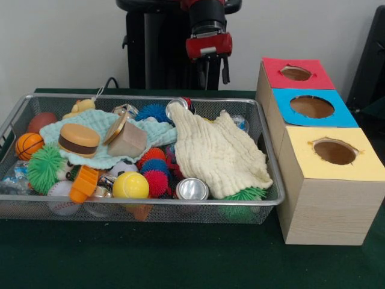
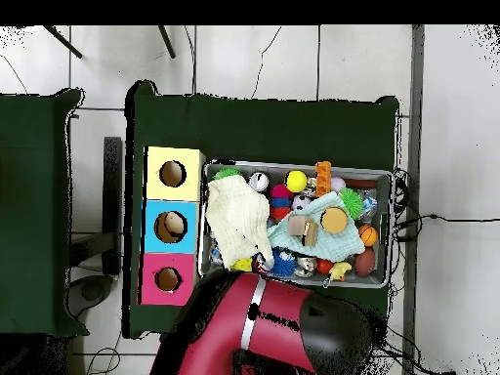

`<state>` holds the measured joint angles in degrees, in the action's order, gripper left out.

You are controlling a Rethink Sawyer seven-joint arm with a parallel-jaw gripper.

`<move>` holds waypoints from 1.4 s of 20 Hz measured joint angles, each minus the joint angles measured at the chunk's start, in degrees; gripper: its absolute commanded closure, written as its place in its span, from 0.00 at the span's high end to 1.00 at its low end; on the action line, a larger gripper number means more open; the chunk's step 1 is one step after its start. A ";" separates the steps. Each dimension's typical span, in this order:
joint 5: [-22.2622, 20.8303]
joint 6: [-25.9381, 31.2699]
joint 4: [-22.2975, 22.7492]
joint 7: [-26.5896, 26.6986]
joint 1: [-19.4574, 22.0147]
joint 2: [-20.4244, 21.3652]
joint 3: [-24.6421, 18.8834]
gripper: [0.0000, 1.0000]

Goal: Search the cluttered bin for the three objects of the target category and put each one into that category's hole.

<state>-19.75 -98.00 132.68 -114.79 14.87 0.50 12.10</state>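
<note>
Hanging behind the cluttered bin (image 1: pixel 274 180), the hand (image 1: pixel 212 71) has its fingers apart, empty.

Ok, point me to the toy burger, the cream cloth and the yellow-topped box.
toy burger (image 1: pixel 79 139), front view, on the side of its bun.
cream cloth (image 1: pixel 219 153), front view, middle of the folded fabric.
yellow-topped box (image 1: pixel 328 208), front view, on its pale wooden front face.

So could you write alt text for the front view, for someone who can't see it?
A wire mesh bin on a green table overflows with toy balls, a toy burger, cans and two cloths. To its right stand three wooden boxes with holes, topped red, blue and yellow. The robot's gripper hangs behind the bin.
</note>
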 measured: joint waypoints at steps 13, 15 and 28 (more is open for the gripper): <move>4.53 -6.70 -5.14 -0.52 -1.66 -5.55 1.38 1.00; 4.82 -7.61 -5.63 -0.52 -2.11 -6.07 1.69 1.00; 5.09 -7.75 -6.19 -0.52 -2.02 -6.00 1.74 1.00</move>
<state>-14.66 -105.75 126.49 -115.31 12.85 -5.51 13.83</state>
